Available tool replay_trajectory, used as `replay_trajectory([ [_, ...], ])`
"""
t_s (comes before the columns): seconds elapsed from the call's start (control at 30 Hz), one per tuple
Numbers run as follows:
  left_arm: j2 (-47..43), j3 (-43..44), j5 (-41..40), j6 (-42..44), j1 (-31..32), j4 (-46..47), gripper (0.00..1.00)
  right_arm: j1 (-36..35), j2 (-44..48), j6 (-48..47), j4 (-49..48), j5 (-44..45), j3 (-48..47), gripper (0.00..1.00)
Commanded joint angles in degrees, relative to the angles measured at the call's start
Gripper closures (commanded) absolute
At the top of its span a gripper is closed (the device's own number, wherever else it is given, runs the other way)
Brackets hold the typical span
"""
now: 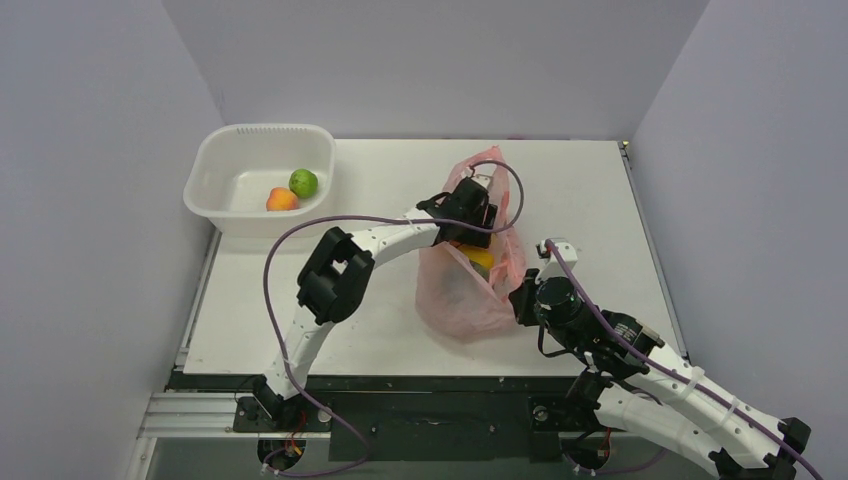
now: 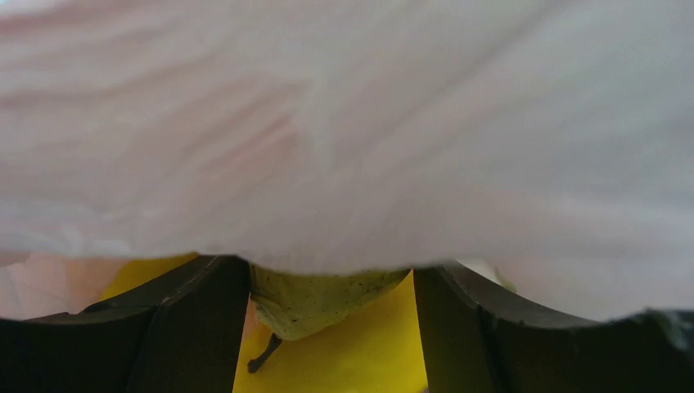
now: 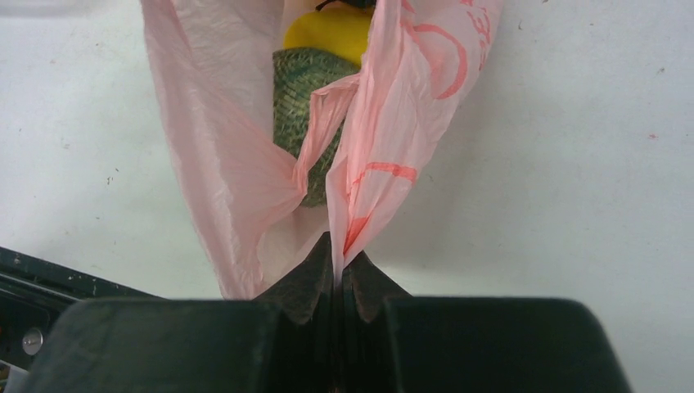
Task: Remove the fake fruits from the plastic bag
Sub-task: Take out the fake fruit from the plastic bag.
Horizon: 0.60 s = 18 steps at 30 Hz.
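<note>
The pale green fruit (image 2: 323,299) sits inside the plastic bag (image 1: 470,300) on a yellow fruit (image 2: 368,356), between the jaws of the left gripper (image 2: 329,282), stem toward the wrist; clenched or not cannot be told. The right gripper (image 3: 337,258) jaws clench the bag edge. Bag mid-tabletop (image 1: 600,200); white basin (image 1: 205,200) far left.

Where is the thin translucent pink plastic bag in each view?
Top external: the thin translucent pink plastic bag lies mid-table, between the arms.
Left wrist: the bag fills the upper frame.
Right wrist: the bag shows upper centre, pinched by the right gripper.
Shared landmark: the yellow plastic fruit inside it.
</note>
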<state>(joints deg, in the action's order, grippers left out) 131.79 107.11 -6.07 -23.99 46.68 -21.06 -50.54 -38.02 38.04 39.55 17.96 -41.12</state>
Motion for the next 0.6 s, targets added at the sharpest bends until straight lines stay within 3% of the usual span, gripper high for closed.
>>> replay_trajectory([
  [0.0,-9.2,-2.3,10.7,-7.2,-1.4,-4.3,0.79,0.4,1.0,-1.7,-1.1,2.6,0.6,1.0],
  [0.13,-11.0,-2.6,18.5,-11.2,-3.1,-8.6,0.83,0.5,1.3,-3.3,-1.1,3.4,0.5,1.0],
  [0.33,-16.2,-8.0,26.6,-17.4,-4.0,-6.2,0.88,0.5,1.8,-3.2,-0.9,4.4,0.6,1.0],
  [0.57,-24.6,-14.9,31.6,-21.5,-4.4,-5.9,0.89,0.5,1.3,-3.1,-1.9,4.6,0.8,1.0],
])
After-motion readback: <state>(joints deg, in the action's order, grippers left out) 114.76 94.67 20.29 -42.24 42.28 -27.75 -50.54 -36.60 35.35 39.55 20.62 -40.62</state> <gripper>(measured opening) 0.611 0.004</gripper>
